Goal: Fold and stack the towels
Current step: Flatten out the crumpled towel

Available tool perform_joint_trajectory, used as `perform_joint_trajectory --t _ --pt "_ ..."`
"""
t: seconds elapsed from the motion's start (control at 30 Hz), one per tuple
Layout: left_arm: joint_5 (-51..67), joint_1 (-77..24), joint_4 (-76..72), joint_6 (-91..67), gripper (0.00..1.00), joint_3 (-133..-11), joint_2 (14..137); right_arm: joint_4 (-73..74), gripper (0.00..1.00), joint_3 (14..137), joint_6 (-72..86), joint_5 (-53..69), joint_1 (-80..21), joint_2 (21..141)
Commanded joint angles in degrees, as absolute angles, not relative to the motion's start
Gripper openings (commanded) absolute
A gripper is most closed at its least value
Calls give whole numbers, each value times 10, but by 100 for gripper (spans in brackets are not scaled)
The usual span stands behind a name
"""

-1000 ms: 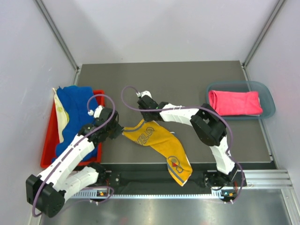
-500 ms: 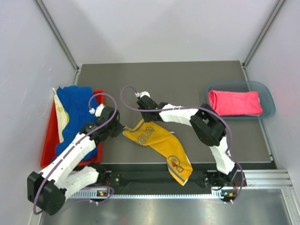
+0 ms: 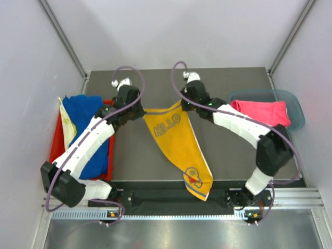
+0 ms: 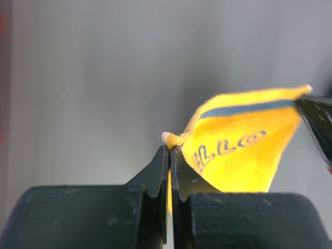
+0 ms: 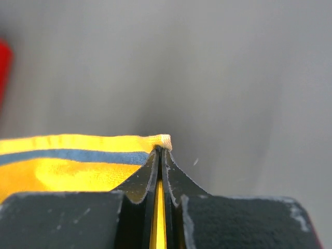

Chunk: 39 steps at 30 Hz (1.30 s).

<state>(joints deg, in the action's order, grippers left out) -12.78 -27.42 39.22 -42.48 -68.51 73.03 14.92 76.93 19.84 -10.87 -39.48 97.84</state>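
The yellow HELLO towel (image 3: 177, 140) is held by both grippers at the two ends of its far hem, above the middle of the table (image 3: 228, 83) and a little nearer to the far edge. The jaws of the left gripper (image 4: 168, 149) are pressed together on one rolled corner of the cloth. The jaws of the right gripper (image 5: 161, 150) are pressed together in the same way on the other corner. Between the two grippers the hem with the navy stripe is stretched almost straight. From there the towel narrows to a point, and this point seems to reach past the near edge of the table.

The step in hand is judged to be the spreading of this towel, so that it can be laid flat before it is folded. No fold is made in it yet.

For the next move, the hem should probably be kept taut and both corners lowered together, with the cloth drawn toward the far edge so that its tip comes fully onto the table. If one arm is moved ahead of the other, the cloth may be laid down twisted.

A royal blue towel (image 3: 85, 129) and a cream towel (image 3: 66, 124) lie loose in the red tray (image 3: 53, 155) at the left edge. A folded hot pink towel (image 3: 259, 113) lies in the translucent teal bin (image 3: 296, 109) at the right edge.
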Motion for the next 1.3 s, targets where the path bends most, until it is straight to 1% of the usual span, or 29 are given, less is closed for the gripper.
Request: perform_joint_trajectory --t 0.0,0.27,0.47,0.53,0.63,0.93,1.13,1.23,1.27 --pt "-152 -272 374 -344 0 -784 768 116 0 783 177 -127 -364 915" --pt "-160 -272 332 -272 0 -911 899 58 0 784 162 -120 -300 901" --pt "-195 -272 301 -245 0 -989 960 24 0 798 138 -147 -281 900" --pt "-207 -272 297 -231 0 -1001 973 18 0 803 129 -155 -276 902" --pt "-231 -272 253 -210 0 -995 985 4 0 806 127 -164 -265 901" --pt "-248 -272 159 -187 0 -998 1013 -36 0 826 112 -187 -236 921" --pt "-254 -269 104 -147 0 -1031 1084 -44 0 866 111 -174 -216 968" --pt "-252 -265 84 -132 0 -1062 1135 -55 0 880 113 -168 -204 1001" --pt "-253 -262 77 -130 0 -1090 1163 -66 0 888 116 -167 -200 1018"
